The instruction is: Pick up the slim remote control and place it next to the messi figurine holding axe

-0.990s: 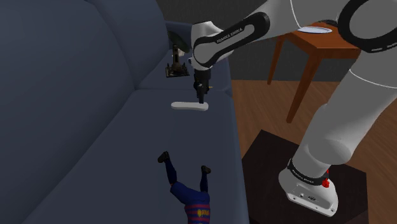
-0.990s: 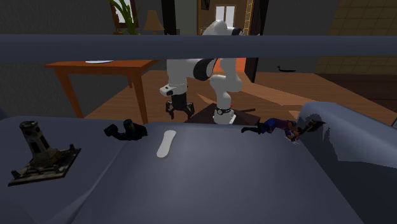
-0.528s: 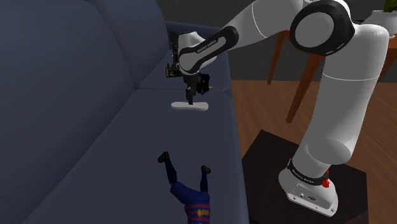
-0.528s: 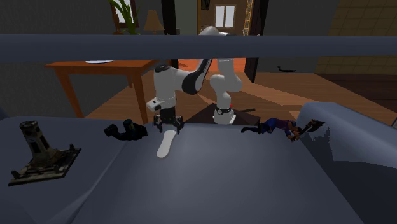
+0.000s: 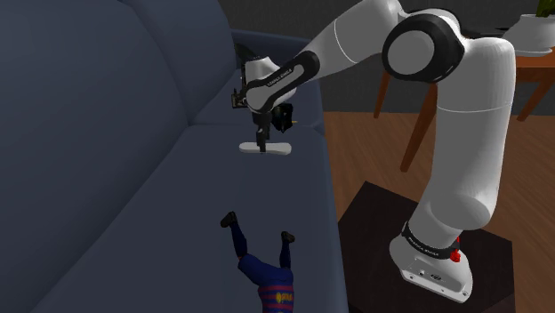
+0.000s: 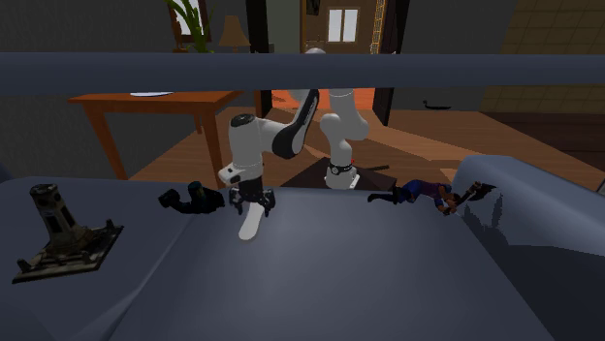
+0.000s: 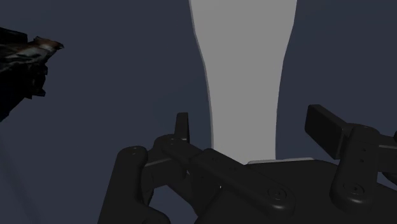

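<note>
The slim remote [image 5: 277,149] [image 6: 251,225] is a plain white bar lying flat on the dark blue sofa seat [image 5: 178,213]. My black gripper [image 5: 262,142] [image 6: 250,201] stands right down over it. In the wrist view the remote [image 7: 245,76] runs between my fingers, and the gripper [image 7: 253,127] is open, one finger on each side, not clasping it. The Messi figurine [image 5: 265,277] [image 6: 427,192], in a blue and red striped shirt, lies on the seat nearer the stand, by the sofa arm [image 6: 524,213].
A dark tower-like statuette on a base [image 6: 60,232] [image 5: 242,87] and a small black object [image 6: 197,199] [image 7: 22,54] lie on the seat beyond the remote. A wooden side table [image 6: 145,97] [image 5: 427,53] stands off the sofa's end. The sofa back [image 5: 89,98] rises at the shoulder view's left.
The arm has swung toward the shoulder view's left and lowered, bringing the gripper from above the remote's end down astride it. The jaws stayed open; the remote has not moved.
</note>
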Available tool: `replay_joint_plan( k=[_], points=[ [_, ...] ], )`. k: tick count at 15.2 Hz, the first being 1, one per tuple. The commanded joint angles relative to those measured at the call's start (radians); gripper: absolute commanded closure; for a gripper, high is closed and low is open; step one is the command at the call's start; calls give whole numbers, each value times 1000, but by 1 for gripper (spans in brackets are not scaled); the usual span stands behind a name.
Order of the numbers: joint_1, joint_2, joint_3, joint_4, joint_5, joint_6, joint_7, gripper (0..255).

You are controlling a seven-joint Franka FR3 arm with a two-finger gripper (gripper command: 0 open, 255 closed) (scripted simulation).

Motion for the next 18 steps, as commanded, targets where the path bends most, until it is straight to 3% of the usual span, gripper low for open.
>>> replay_joint_plan(
  k=[1,9,10,18],
  points=[
    [0,18,0,-11,0,29,0,0],
    [0,18,0,-11,0,29,0,0],
    [0,18,0,-11,0,29,0,255],
    [0,18,0,-11,0,29,0,255]
  ],
)
